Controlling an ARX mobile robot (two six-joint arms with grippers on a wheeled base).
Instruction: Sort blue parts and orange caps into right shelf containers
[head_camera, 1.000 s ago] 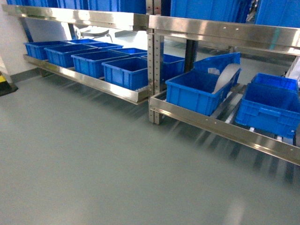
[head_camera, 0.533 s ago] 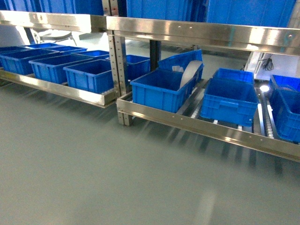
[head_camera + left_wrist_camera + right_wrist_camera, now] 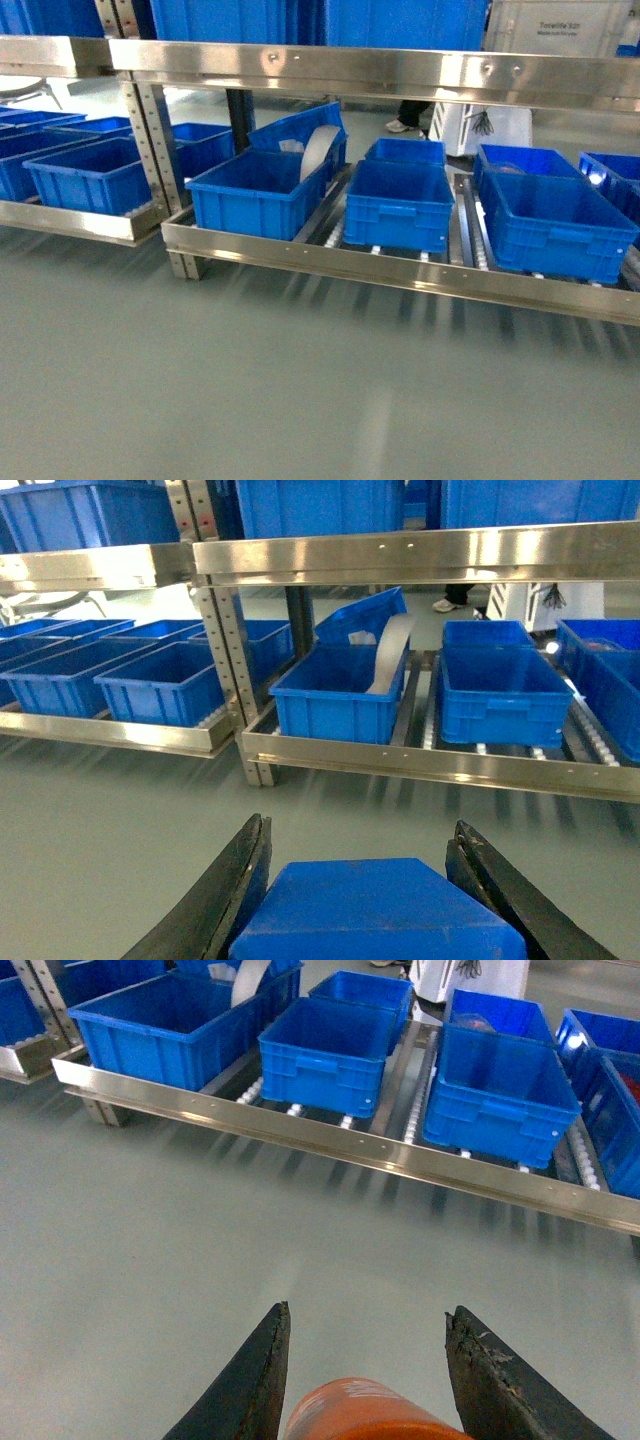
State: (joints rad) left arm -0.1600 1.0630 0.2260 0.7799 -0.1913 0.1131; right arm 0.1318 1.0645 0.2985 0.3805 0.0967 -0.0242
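In the left wrist view my left gripper (image 3: 360, 825) is shut on a blue part (image 3: 375, 910), whose flat face fills the gap between the black fingers. My right gripper (image 3: 369, 1309) is shut on an orange cap (image 3: 365, 1415) with white print on its side. Both hang over the grey floor, short of the rack. The right shelf containers are large blue crates on the low roller shelf: one at the left (image 3: 250, 190), one in the middle (image 3: 400, 205) and one at the right (image 3: 550, 220). The wrist views show them too (image 3: 500, 690) (image 3: 325, 1045). Neither gripper shows in the head view.
A steel shelf lip (image 3: 400, 268) runs in front of the crates, with an upper steel shelf (image 3: 380, 70) above. A perforated post (image 3: 150, 130) divides off the left rack with more crates (image 3: 85, 175). A tilted crate holds a curved white sheet (image 3: 318, 150). Someone's shoes (image 3: 405, 125) stand behind.
The head view has swung right: the racks slid left across the frame, and the right shelf's crates now sit centred and closer.
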